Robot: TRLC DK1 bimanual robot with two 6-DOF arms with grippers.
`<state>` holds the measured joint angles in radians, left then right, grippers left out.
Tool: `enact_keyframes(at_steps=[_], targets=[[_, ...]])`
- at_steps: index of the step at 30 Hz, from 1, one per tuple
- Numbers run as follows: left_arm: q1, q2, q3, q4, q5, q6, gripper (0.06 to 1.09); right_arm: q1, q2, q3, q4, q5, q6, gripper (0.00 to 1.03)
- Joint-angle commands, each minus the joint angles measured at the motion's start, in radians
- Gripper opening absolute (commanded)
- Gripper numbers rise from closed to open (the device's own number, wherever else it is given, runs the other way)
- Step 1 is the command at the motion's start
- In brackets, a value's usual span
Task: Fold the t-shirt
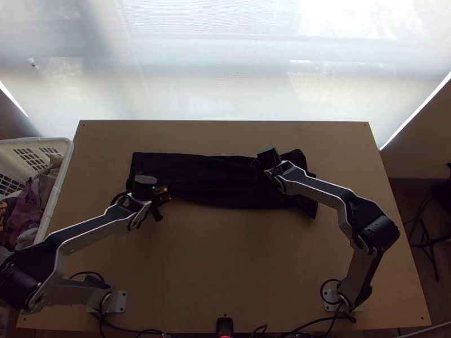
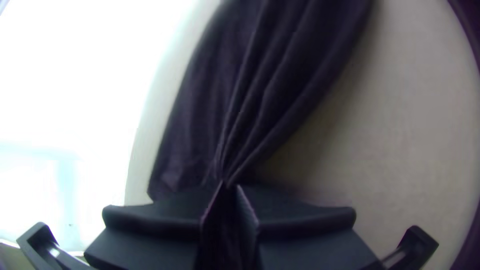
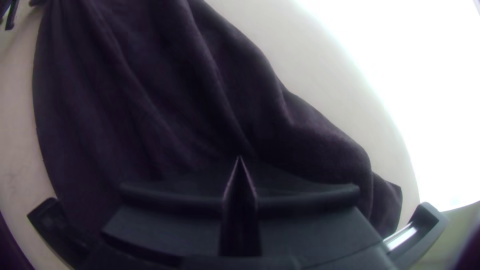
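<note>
T-shirt (image 1: 214, 177) was spread in a long, creased strip across worktop (image 1: 225, 253). Gathered cloth was clamped by left claw (image 1: 160, 201); opposite end was pinched by right claw (image 1: 266, 176).

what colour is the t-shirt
The t-shirt is black, with no pattern in sight; the top view shows it best.

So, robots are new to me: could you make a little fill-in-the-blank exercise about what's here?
The t-shirt on the table is ____ in colour.
What the left gripper pinches is the ____.
The basket beside the table is ____ in colour.
The number of robot arms here is ____.

Missing words: black; t-shirt; white; two.
</note>
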<state>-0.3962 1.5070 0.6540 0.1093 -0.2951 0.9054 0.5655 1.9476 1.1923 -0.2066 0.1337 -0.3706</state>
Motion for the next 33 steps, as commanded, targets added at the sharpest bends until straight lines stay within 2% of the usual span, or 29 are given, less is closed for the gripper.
enact_keyframes(at_steps=[1, 4, 9, 18, 25, 33], targets=[[0.008, -0.146, 0.096, -0.102, 0.005, 0.046, 0.20, -0.012, -0.012, 0.023, -0.002, 0.000, 0.002, 0.03], [-0.032, -0.179, 0.101, -0.099, 0.005, 0.112, 0.20, -0.012, -0.016, 0.032, -0.010, -0.002, 0.002, 0.03], [-0.115, -0.179, 0.110, -0.100, 0.005, 0.155, 0.20, -0.012, -0.038, 0.030, -0.020, -0.002, 0.013, 0.03], [-0.240, -0.074, 0.154, -0.003, 0.007, 0.283, 0.20, -0.044, -0.142, 0.006, -0.030, -0.002, 0.053, 0.03], [-0.274, 0.050, 0.272, 0.059, 0.030, 0.385, 0.20, -0.131, -0.300, -0.051, -0.063, -0.005, 0.048, 0.03], [-0.366, 0.295, 0.561, 0.052, 0.057, 0.457, 0.20, -0.285, -0.429, -0.134, -0.094, -0.042, 0.047, 0.03]])
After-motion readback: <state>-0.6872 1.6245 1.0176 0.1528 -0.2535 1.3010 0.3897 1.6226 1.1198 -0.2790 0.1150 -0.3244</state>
